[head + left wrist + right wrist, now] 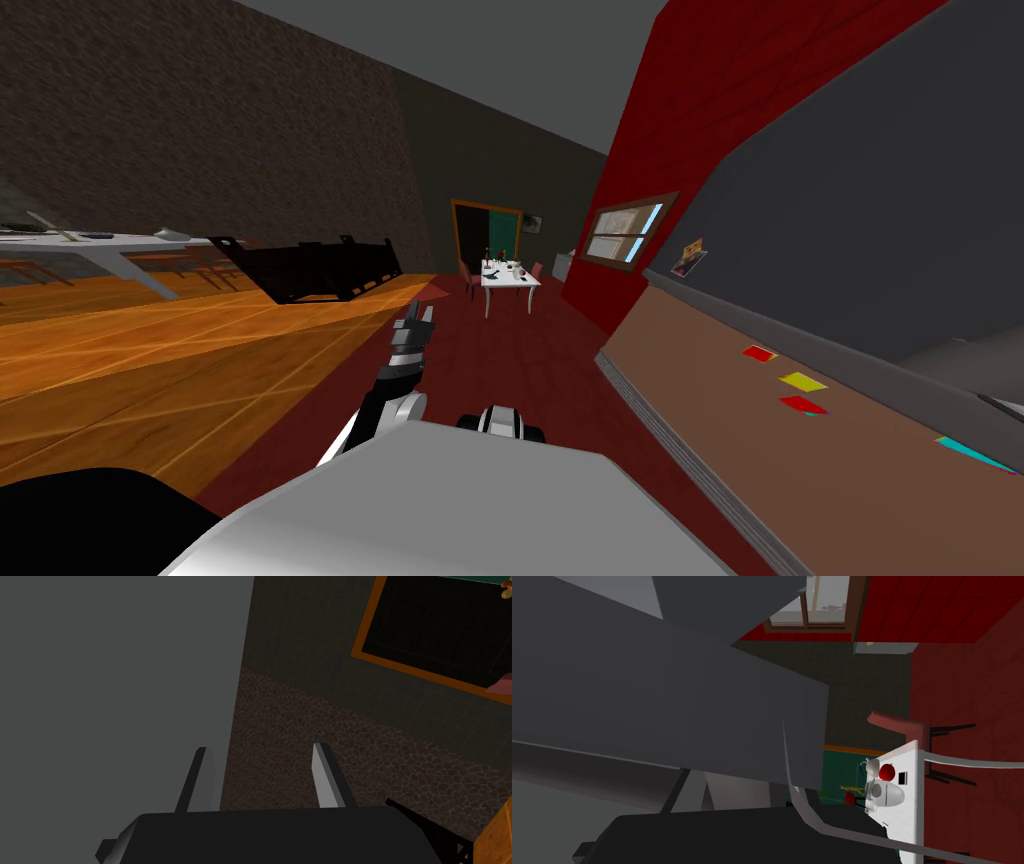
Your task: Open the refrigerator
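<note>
Left gripper (418, 312) spread, empty, pointing away from refrigerator (850, 210).
Risk: turning toward it from so close, arm may clip door.

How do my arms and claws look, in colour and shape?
The left arm is dark with light grey bands and a white elbow joint. The left claw has two thin, light grey, blade-like fingers on a dark box. The right arm shows a white and black joint.

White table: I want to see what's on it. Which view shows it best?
The right wrist view: the white table is near, its cup and red item distinct. The head view shows it small and far, chairs beside it.
</note>
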{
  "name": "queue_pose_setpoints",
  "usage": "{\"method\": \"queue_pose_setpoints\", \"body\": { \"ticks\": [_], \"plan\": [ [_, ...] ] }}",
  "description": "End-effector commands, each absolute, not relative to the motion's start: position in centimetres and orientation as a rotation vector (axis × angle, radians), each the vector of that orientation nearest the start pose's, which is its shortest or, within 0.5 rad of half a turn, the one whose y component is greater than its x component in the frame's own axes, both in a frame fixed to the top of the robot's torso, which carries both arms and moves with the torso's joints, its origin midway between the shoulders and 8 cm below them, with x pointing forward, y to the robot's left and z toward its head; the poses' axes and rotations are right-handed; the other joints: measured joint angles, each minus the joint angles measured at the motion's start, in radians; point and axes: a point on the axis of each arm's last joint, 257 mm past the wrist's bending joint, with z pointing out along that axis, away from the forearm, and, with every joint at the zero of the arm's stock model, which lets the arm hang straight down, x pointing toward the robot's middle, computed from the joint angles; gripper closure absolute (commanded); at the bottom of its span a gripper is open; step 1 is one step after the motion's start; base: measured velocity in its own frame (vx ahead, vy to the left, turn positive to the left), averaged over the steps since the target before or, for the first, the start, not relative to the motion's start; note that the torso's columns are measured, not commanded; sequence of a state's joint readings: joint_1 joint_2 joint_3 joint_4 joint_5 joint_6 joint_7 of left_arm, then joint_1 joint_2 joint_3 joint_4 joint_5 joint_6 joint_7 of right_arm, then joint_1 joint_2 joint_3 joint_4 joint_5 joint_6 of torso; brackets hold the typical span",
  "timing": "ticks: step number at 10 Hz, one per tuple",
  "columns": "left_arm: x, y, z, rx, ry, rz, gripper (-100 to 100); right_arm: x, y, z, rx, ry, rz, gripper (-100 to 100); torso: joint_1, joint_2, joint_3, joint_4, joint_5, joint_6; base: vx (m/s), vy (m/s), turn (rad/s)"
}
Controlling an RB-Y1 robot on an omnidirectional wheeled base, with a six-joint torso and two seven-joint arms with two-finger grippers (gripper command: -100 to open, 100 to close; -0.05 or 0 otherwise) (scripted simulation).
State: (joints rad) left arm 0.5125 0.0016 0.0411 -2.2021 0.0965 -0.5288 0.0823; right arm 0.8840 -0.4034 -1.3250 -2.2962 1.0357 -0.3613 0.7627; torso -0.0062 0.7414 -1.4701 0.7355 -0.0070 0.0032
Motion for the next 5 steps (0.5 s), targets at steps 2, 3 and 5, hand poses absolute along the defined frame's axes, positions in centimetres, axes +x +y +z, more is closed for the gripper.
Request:
{"method": "queue_pose_setpoints", "body": {
  "ticks": [2,3,5],
  "plan": [
    [34.7,31.0,-0.8,-0.793,0.559,-1.373,0,16.4,-59.2,12.7,-0.770,1.246,-1.666,100,-0.002,-0.001,-0.002,0.002,0.002,-0.001,0.178,0.130,-0.031],
    [34.7,31.0,-0.8,-0.793,0.559,-1.373,0,15.5,-59.9,12.6,-0.754,1.267,-1.691,100,0.002,-0.005,-0.005,0.000,0.001,-0.003,0.205,0.213,-0.044],
    [34.7,31.0,-0.8,-0.793,0.559,-1.373,0,14.6,-60.6,12.5,-0.738,1.287,-1.716,100,0.001,-0.006,-0.005,0.000,0.001,-0.003,0.190,0.197,-0.031]
  ]
}}
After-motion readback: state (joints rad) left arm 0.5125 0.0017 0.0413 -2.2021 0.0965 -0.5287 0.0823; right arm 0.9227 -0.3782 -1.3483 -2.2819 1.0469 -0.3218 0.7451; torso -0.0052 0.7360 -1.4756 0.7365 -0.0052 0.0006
